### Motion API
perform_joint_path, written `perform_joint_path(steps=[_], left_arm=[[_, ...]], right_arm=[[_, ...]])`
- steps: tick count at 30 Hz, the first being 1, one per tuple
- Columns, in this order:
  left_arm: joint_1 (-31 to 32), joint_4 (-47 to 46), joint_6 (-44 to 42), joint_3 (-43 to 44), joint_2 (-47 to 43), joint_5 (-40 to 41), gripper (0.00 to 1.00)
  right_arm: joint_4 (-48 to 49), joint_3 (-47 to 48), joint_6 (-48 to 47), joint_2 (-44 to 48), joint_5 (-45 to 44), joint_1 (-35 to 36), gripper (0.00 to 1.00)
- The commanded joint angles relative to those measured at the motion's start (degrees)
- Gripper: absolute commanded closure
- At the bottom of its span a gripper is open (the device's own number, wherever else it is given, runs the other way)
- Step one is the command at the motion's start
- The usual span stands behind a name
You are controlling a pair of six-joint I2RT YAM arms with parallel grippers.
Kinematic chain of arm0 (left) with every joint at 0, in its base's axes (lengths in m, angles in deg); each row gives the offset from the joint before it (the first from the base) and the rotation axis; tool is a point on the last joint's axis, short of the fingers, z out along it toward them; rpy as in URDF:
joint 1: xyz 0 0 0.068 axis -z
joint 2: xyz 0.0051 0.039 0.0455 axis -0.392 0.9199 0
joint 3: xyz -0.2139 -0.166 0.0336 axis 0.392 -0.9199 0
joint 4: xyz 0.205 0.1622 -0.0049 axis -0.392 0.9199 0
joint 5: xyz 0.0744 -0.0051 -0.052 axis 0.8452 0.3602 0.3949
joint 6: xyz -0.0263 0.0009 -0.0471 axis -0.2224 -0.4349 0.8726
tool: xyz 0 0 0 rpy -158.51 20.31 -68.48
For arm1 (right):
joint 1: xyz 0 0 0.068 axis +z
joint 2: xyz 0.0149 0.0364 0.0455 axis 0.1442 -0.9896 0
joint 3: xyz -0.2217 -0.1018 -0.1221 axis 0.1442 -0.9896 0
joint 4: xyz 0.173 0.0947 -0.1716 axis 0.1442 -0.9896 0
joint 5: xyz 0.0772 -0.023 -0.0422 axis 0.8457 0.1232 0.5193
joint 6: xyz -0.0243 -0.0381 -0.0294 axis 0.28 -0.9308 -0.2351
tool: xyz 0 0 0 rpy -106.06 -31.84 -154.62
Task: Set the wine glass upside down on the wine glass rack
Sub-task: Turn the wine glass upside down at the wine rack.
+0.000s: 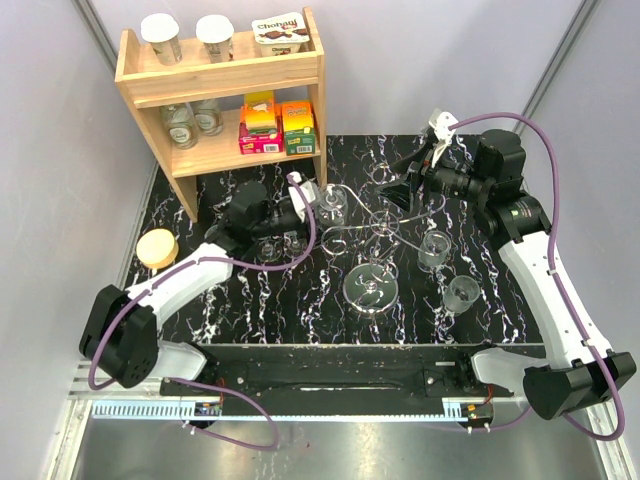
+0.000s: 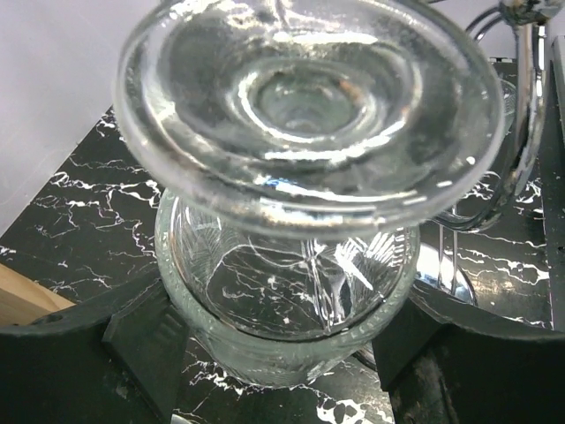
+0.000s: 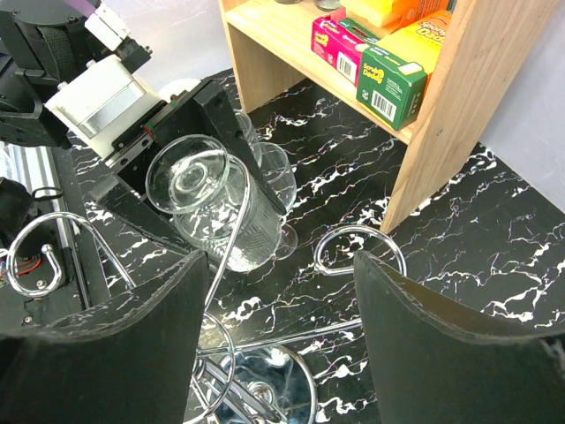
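Above black marble (image 2: 62, 203), inverted wine glass (image 2: 305, 168) sits inside left pincer (image 2: 278, 331).

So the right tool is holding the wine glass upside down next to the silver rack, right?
Not quite. It is the left tool that holds the wine glass upside down next to the silver rack. The right tool is open with nothing in it. The right wrist view shows the glass clamped in the other arm's tool.
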Motion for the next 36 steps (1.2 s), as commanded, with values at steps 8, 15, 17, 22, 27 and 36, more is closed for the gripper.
perform_joint_path(steps=[8, 15, 17, 22, 27, 36], left_arm=[[1.2, 1.4, -3.3, 4.8, 0.4, -1.2, 1.00], [1.1, 0.2, -2.7, 2.7, -1.4, -0.9, 0.60], [1.2, 0.2, -2.6, 2.4, -2.1, -0.4, 0.47], [1.2, 0.3, -1.5, 2.3, -3.3, 1.0, 0.15], [1.1, 1.6, -1.2, 2.1, -4.9, 1.0, 0.01], [0.7, 13.4, -6.1, 3.0, -8.3, 1.6, 0.01]], right_arm=[[2.5, -0.4, 0.1, 0.8, 1.1, -0.6, 0.27], [2.1, 0.4, 0.0, 0.7, 1.2, -0.6, 0.27], [1.2, 1.6, -0.6, 0.7, 0.6, -0.6, 0.26], [-2.4, 4.8, -3.5, 1.1, -1.9, -0.6, 0.25], [-6.9, 6.8, -5.6, 2.6, -3.0, -0.6, 0.23], [-19.8, 10.4, -13.9, 5.3, 1.1, -0.6, 0.07]])
